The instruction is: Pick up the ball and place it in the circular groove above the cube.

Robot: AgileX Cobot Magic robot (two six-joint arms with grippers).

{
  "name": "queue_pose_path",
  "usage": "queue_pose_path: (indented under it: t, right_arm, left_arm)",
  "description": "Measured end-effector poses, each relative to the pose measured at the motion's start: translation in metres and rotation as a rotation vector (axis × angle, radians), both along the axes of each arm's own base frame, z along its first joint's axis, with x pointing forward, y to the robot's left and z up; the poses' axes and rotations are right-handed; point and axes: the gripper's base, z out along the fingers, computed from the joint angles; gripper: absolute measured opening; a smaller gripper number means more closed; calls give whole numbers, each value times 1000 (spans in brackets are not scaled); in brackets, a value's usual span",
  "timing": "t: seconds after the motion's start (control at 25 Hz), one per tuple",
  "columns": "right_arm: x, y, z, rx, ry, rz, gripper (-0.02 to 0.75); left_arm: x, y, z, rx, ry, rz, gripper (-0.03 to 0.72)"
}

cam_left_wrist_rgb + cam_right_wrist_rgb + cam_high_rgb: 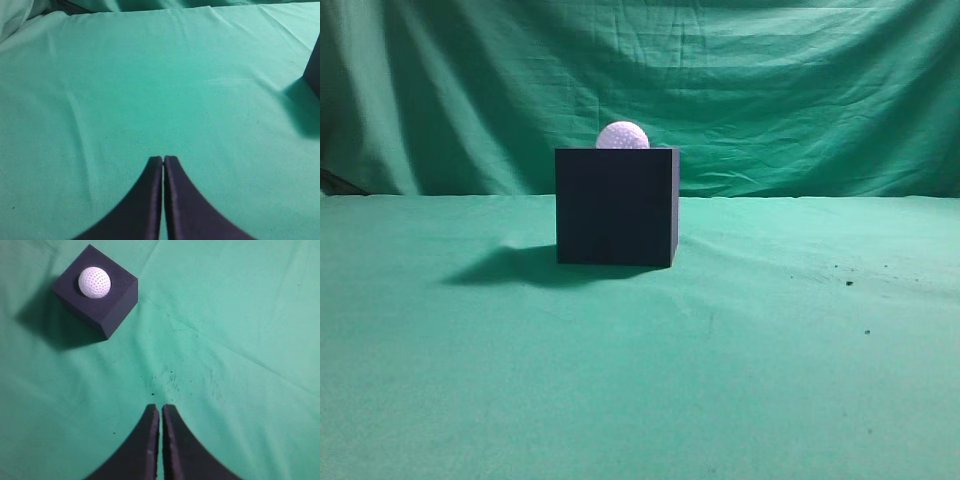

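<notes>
The ball (622,136) sits on top of the cube (616,207), its lower part sunk into the top face, and the cube stands on the green cloth (640,380) with its shadow falling to the left in the exterior view. The right gripper (160,407) hangs above the cloth, well apart from the cube, jaws pressed together and holding nothing. The left gripper (163,159) is likewise closed and empty over bare cloth, the cube's edge just showing at the right of its view.

No legible text or markings.
</notes>
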Motion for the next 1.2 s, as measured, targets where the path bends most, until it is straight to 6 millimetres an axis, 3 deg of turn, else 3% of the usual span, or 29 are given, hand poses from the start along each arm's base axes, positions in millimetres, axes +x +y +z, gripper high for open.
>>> queue_pose_path:
  t: [0.4, 0.72, 0.92, 1.2]
  right_arm:
    - [-67, -52, -32, 180, -183, 35, 0]
    - [-117, -91, -24, 347, -329, 44, 0]
    - [-131, -101, -24, 317, -340, 101, 0]
    - [-135, -101, -34, 283, -417, 205, 0]
  left_arm:
    - [0, 0, 0, 0, 0, 0, 0]
    - [0, 0, 0, 0, 0, 0, 0]
    - [0, 0, 0, 0, 0, 0, 0]
    - [0, 0, 0, 0, 0, 0, 0]
